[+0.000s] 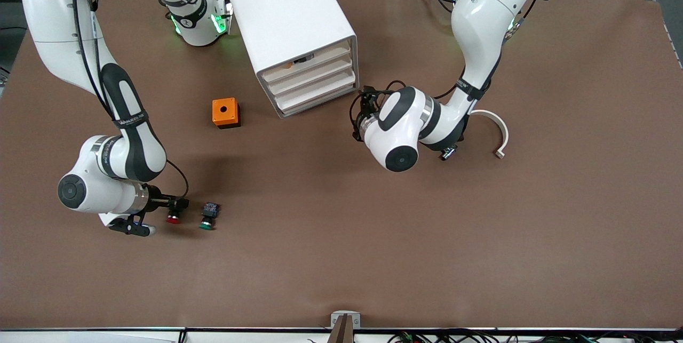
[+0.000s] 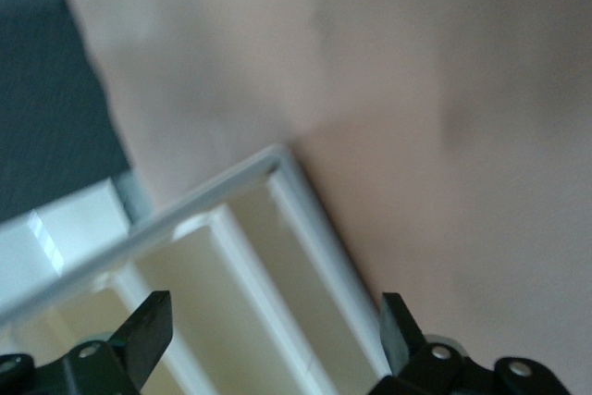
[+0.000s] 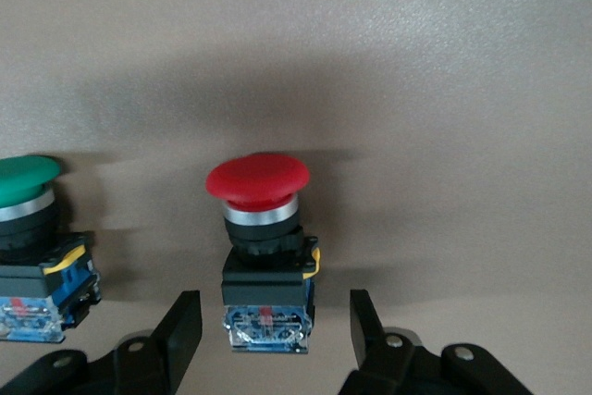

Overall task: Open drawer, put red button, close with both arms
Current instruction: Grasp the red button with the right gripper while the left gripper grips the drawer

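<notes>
The white cabinet (image 1: 291,17) stands at the table's back, and its three cream drawer fronts look shut. The middle drawer (image 1: 312,79) is among them. My left gripper (image 1: 357,110) is open, close in front of the drawer fronts at the cabinet's corner toward the left arm's end. In the left wrist view the gripper (image 2: 275,332) spans the cream fronts (image 2: 185,289). The red button (image 1: 172,218) stands on the table near the front camera, toward the right arm's end. My right gripper (image 3: 274,330) is open, with a finger on each side of the button's block body (image 3: 265,307) and not touching it.
A green-capped button (image 1: 208,215) stands beside the red one, also in the right wrist view (image 3: 26,228). An orange box with a hole (image 1: 225,112) sits beside the cabinet toward the right arm's end. A white curved strip (image 1: 499,129) lies by the left arm.
</notes>
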Controlling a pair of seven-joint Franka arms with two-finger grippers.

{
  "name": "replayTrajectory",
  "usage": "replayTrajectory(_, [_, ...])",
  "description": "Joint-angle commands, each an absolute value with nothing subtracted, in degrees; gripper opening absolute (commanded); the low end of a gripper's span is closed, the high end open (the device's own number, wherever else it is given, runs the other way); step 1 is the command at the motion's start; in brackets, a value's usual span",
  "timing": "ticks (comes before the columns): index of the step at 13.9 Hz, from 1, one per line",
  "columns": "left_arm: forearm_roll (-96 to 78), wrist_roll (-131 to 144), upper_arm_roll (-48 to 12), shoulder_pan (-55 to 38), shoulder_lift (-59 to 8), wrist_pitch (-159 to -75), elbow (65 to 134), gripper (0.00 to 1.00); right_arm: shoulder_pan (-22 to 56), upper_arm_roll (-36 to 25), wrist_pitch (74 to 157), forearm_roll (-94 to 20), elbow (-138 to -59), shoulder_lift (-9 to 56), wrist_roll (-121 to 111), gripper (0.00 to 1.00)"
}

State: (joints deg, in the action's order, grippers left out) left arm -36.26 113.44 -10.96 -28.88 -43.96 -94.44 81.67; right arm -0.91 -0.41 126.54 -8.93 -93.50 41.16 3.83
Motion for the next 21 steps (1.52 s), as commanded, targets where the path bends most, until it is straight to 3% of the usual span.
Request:
replayTrajectory(1, [-43.5,120.7,-10.8,-29.1,-45.5,-93.5,80.8,0.99,-1.1,-0.4,126.2,-10.0,-92.4,41.9,3.9,0.46])
replayTrajectory(4, [-49.1,128.7,-10.8,-29.8,-47.8,-93.5,80.7,0.93,-1.1,-0.4,126.2,-10.1,-92.1,41.9,4.1,0.13])
replayTrajectory(5, [-50.8,130.4,-10.8,-30.8,-48.6,-93.5,80.6,0.90,-1.2,-0.3,126.1,-10.2,-91.8,41.8,4.2,0.05])
replayTrajectory(7, [-53.8,134.5,-10.8,-31.6,-49.0,-93.5,80.6,0.86,-1.1,-0.4,126.0,-10.2,-91.5,41.4,4.1,0.00])
replayTrajectory(11, [-56.8,138.5,-10.8,-33.7,-49.1,-93.5,80.7,0.79,-0.3,-0.2,125.0,-10.1,-90.1,39.5,5.7,0.00])
replayTrajectory(16, [-58.3,139.7,-10.8,-35.5,-49.7,-93.5,80.6,0.50,4.6,-0.2,114.5,-10.1,-86.9,35.5,21.5,0.00])
replayTrajectory(20, [-57.2,139.0,-10.3,-35.0,-49.7,-93.5,80.4,0.02,8.4,-0.1,106.5,-10.2,-84.6,32.6,32.4,0.00])
replayTrajectory(21, [-57.0,139.0,-9.9,-34.7,-49.7,-93.5,80.3,0.01,9.4,-0.1,105.4,-10.2,-84.6,31.9,35.8,0.00])
